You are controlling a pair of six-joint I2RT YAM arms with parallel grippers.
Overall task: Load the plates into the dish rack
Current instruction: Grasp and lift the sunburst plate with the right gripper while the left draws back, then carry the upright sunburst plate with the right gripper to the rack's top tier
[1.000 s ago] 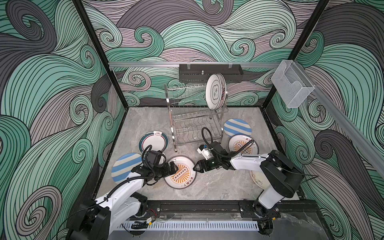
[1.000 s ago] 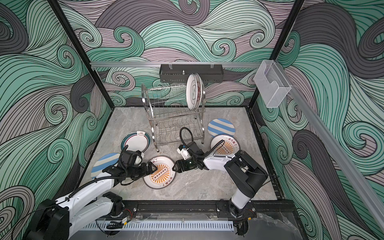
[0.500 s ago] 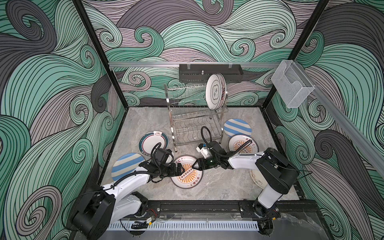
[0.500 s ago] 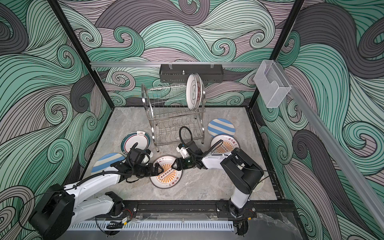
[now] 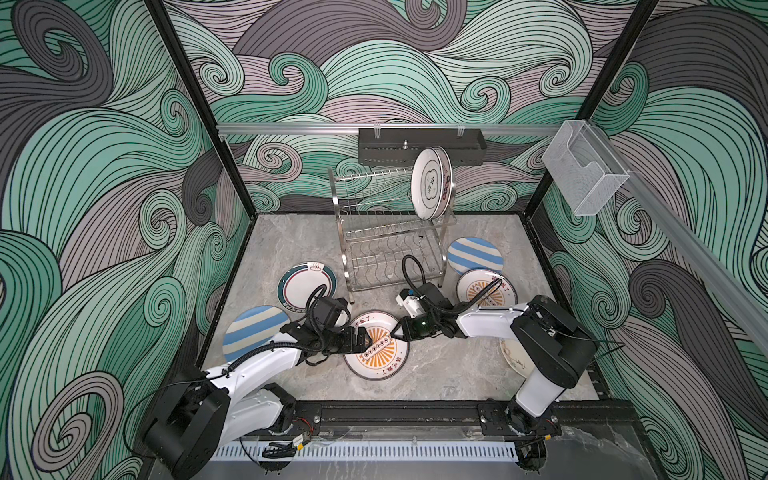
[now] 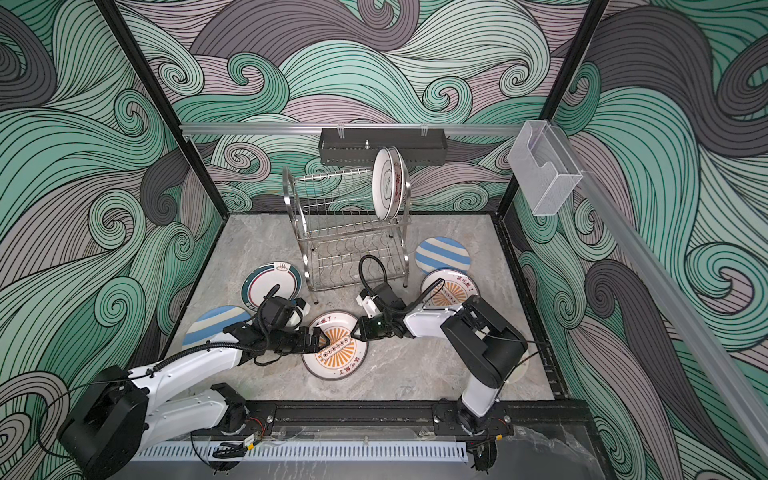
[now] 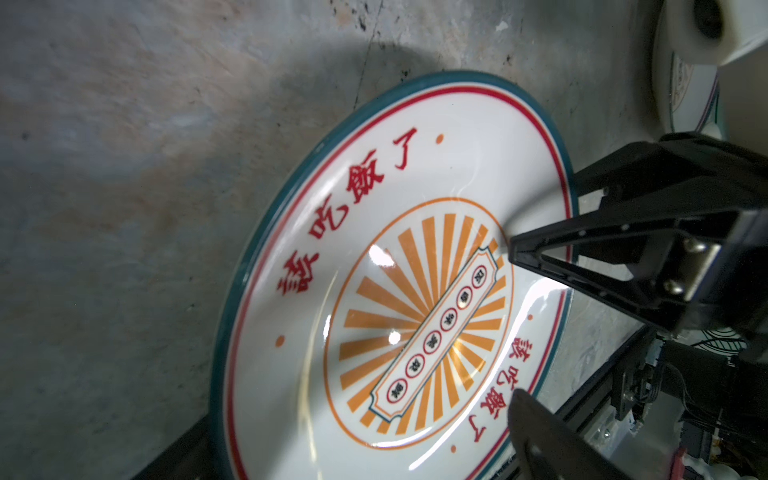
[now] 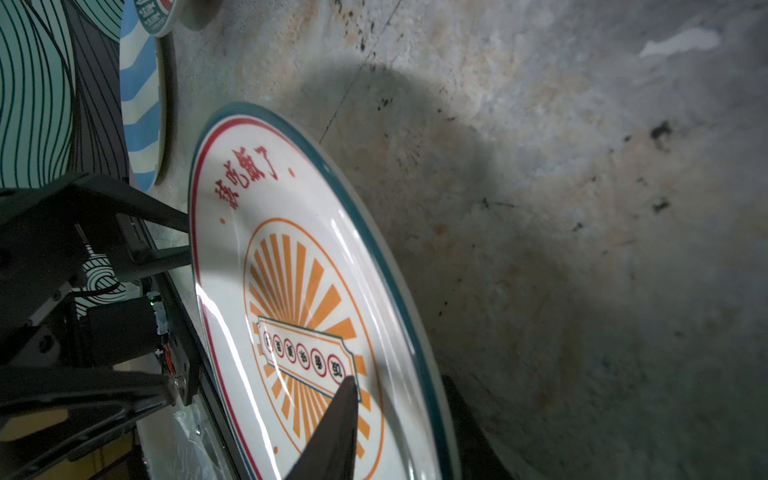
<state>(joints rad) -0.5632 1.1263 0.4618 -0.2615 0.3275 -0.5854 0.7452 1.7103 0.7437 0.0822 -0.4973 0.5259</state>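
Note:
A sunburst plate (image 5: 376, 353) (image 6: 334, 353) with red characters lies at the front middle of the marble floor. My right gripper (image 5: 394, 332) (image 8: 399, 380) is closing on its right rim, one finger on the face and the other under the edge. My left gripper (image 5: 368, 338) (image 7: 357, 415) is open at the plate's left rim, its fingertips against the edge. The steel dish rack (image 5: 390, 237) (image 6: 349, 232) stands behind, with two plates (image 5: 430, 183) upright at the right end of its upper tier.
Flat on the floor lie a green-rimmed plate (image 5: 305, 282), two blue-striped plates (image 5: 253, 328) (image 5: 476, 255), a second sunburst plate (image 5: 486, 289) and a plate (image 5: 513, 357) partly under the right arm. A black tray (image 5: 419, 145) and a clear box (image 5: 582, 166) hang on the walls.
The left gripper slid the sunburst plate to the right. The right gripper came onto its right rim and is closing on it.

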